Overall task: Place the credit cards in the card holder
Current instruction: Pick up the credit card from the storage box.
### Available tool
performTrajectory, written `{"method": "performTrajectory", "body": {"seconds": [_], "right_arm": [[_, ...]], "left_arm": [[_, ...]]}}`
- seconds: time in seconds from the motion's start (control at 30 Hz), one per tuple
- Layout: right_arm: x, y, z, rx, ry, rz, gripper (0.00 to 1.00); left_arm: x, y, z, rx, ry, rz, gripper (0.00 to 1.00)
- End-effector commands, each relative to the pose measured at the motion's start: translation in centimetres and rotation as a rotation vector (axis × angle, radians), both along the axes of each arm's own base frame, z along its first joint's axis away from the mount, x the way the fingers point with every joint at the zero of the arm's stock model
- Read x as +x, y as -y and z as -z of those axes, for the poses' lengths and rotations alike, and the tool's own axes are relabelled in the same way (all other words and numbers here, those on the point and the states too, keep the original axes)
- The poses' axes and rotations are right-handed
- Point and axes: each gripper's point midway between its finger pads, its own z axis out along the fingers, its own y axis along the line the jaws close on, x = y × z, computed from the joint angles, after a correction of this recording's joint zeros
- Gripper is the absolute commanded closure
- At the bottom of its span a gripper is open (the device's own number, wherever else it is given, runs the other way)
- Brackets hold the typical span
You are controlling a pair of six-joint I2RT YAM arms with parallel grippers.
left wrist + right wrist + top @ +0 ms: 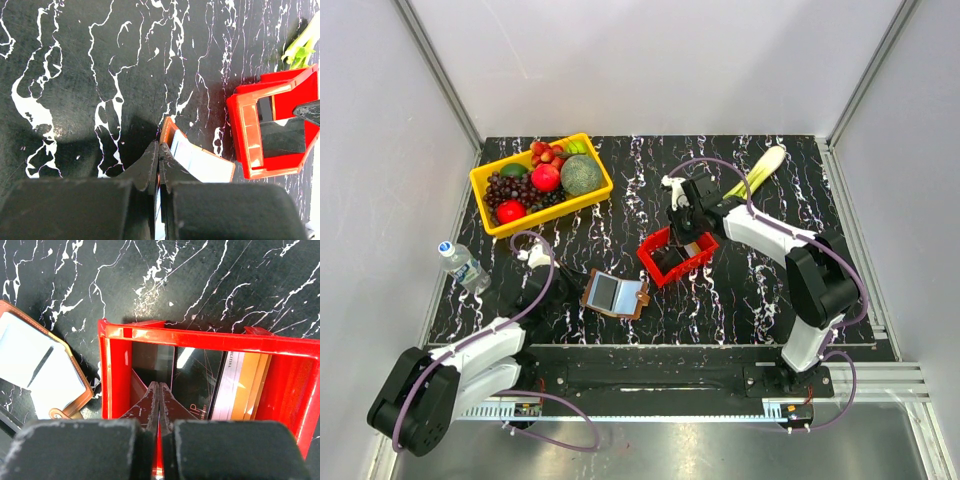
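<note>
A black, white-veined worktop (750, 300) sits between 3 pale walls with metal posts at the back corners. The card holder (615, 294) lies open near the front edge, just left of the red bin (684, 270), in which the credit cards (240, 385) lean. The left gripper (159, 148) has its fingers pressed together at the holder's edge. The right gripper (159, 386), fingers likewise together, dips into the bin. A yellow fruit basket (572, 205), a bottle (463, 266) and a leek (757, 172) keep to the margins, and the widest open stretch lies right of the bin.

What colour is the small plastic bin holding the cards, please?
The plastic bin is red, clearest in right wrist view.
</note>
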Motion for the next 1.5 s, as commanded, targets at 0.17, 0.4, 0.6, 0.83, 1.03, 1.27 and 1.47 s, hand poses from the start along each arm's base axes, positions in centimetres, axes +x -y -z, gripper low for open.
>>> {"method": "performTrajectory", "body": {"seconds": [0.17, 0.4, 0.6, 0.83, 1.03, 1.27, 1.47], "right_arm": [[-1.5, -1.6, -1.3, 0.084, -0.056, -0.036, 0.97], [-2.9, -1.3, -0.3, 0.07, -0.115, -0.055, 0.88], [-3.0, -0.6, -0.7, 0.026, -0.113, -0.07, 0.86], [-2.9, 0.5, -0.8, -0.042, -0.114, -0.052, 0.95], [-1.7, 0.1, -4.1, 0.028, -0.018, 0.013, 1.0], [-0.9, 1.0, -7.3, 0.08, 0.104, 0.115, 1.0], [-1.0, 0.9, -8.1, 0.166, 0.115, 0.205, 1.0]], "left_arm": [[0.7, 0.4, -1.3, -0.022, 0.055, 0.011, 1.0], [0.7, 0.4, -1.3, -0.019, 0.054, 0.014, 1.0], [0.6, 0.4, -1.2, -0.02, 0.052, 0.013, 1.0], [0.6, 0.2, -1.3, -0.018, 0.054, 0.008, 1.0], [0.4, 0.3, -1.4, -0.023, 0.059, 0.015, 1.0], [0.2, 0.2, -2.3, -0.032, 0.084, 0.022, 0.79], [0.0, 0.0, -3.1, -0.02, 0.108, 0.027, 0.74]]}}
